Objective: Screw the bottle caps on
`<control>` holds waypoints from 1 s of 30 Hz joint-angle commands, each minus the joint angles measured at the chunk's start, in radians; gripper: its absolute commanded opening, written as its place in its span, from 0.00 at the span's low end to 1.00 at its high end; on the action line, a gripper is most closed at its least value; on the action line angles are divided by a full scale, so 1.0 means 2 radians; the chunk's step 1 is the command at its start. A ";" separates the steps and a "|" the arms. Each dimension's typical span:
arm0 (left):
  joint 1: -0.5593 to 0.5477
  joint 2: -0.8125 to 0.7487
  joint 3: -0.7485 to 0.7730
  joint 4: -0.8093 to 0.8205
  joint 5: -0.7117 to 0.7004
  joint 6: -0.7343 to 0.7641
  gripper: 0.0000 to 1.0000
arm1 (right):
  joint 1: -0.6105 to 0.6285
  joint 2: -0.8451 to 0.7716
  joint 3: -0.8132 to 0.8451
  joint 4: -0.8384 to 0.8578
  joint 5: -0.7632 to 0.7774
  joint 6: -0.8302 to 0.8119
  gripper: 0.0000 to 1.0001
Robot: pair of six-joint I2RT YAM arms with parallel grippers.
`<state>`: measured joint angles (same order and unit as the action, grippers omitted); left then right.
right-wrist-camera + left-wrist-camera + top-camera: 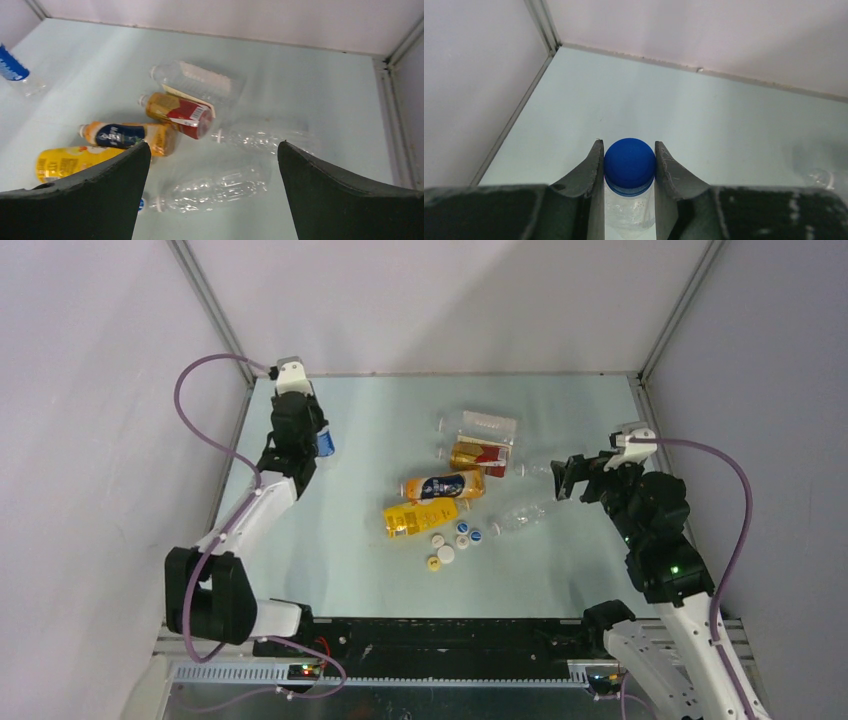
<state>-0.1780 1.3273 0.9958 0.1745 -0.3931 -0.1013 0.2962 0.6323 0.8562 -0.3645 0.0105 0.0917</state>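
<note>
On the pale surface point(350, 575) six bottles lie clustered mid-scene: three clear bottles point(197, 80), one gold-and-red bottle point(177, 111), one orange bottle point(125, 136) and one yellow bottle point(65, 162). A seventh, the blue-labelled bottle point(325, 443), is far left, with the left gripper point(628, 143) clenched around its blue cap point(629, 162). The right gripper point(214, 145) hangs released at the right. Six loose caps point(446, 554), white, blue and one yellow, lie just near of the cluster.
</note>
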 commanded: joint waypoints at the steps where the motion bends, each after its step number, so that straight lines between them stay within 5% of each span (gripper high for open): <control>1: 0.014 0.014 -0.010 0.064 -0.010 -0.002 0.00 | -0.001 -0.025 -0.026 0.036 0.047 -0.043 0.99; 6: 0.018 0.023 -0.039 0.094 -0.004 -0.006 0.02 | 0.000 -0.035 -0.044 0.049 0.051 -0.044 0.99; 14: 0.020 0.019 -0.064 0.109 -0.004 -0.016 0.26 | 0.000 -0.037 -0.051 0.054 0.049 -0.044 0.99; 30: 0.020 0.013 -0.078 0.108 -0.015 -0.036 0.54 | 0.003 -0.033 -0.053 0.059 0.022 -0.044 0.99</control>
<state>-0.1444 1.3762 0.8459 0.3641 -0.3939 -0.1505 0.2970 0.5655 0.7486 -0.2962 0.0746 0.0143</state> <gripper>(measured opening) 0.519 0.992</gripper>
